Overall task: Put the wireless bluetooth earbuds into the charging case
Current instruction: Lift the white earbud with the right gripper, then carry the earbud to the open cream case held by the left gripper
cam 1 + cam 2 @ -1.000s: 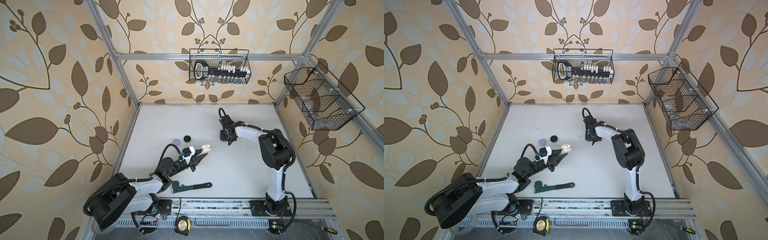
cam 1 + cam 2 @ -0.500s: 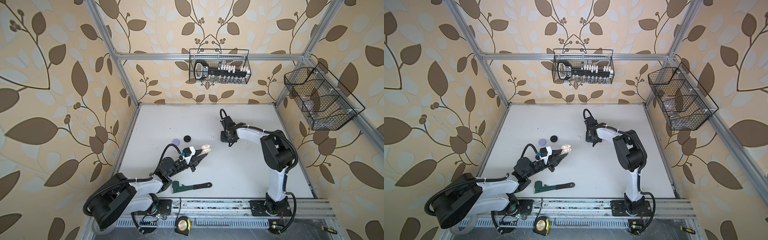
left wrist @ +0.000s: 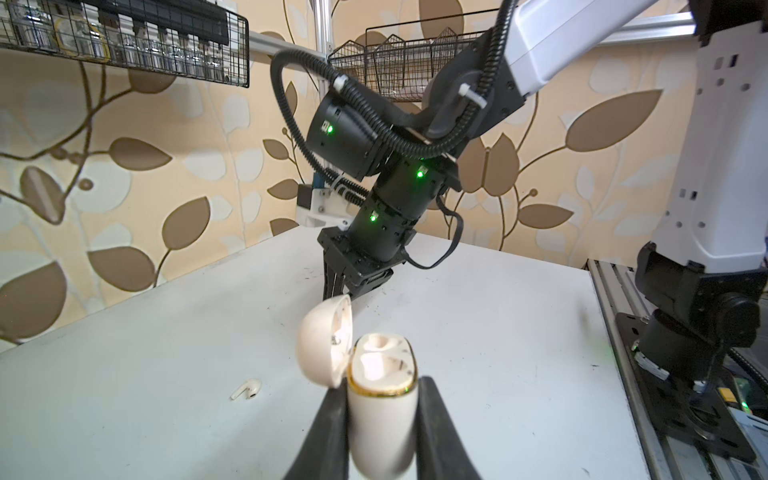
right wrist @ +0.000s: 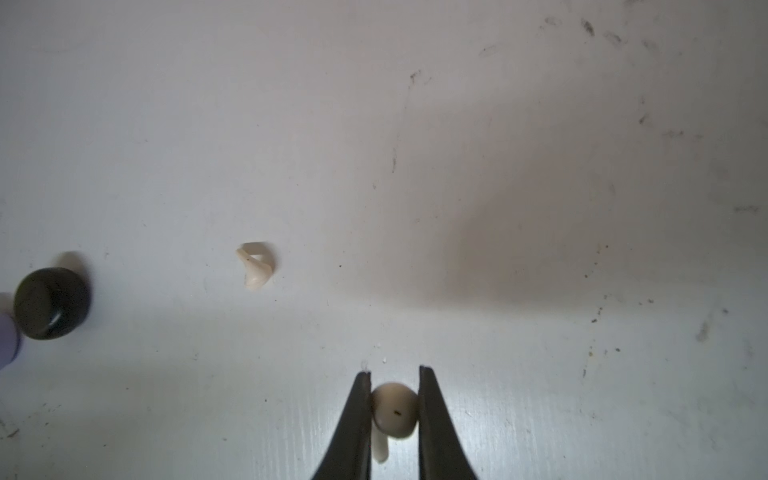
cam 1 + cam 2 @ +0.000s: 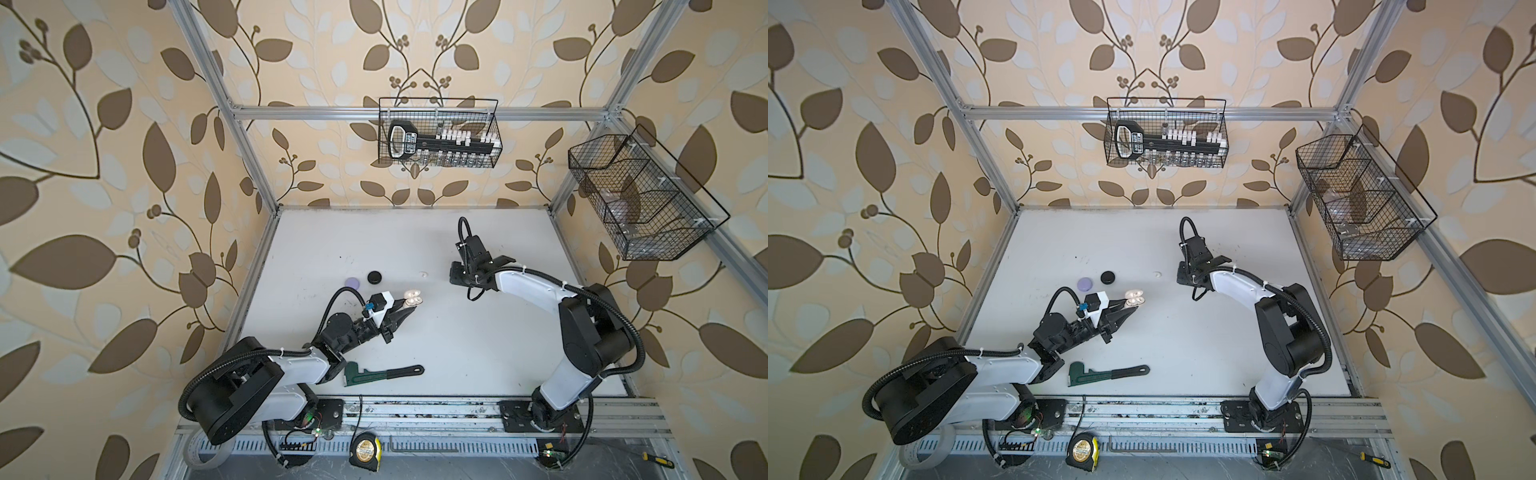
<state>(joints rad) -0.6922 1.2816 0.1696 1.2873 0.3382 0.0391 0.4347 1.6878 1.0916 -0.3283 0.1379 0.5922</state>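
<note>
Across the white worktop two arms reach inward. The left arm lies low from the near-left corner, and the right arm arches over from the near-right with its wrist pointing down near the middle. One wire basket hangs on the back wall and another wire basket on the right wall. A green-headed pipe wrench lies flat just beside the left arm, and a tape measure sits on the frame rail in front of the worktop.

The left jaws are closed narrow on the cream charging case, one on each side of its body. Its gold-rimmed mouth faces up, its lid is hinged back, and both moulded sockets are open to view. A black case and a lilac case rest shut, just beside each other, farther back on the left.

The right jaws pinch a white earbud: its rounded head sits squarely between the two tips, touching both, and its stem trails back toward the wrist. It is clear of the worktop. A second white earbud lies loose on the worktop between the black case and the right jaws, apart from both.
</note>
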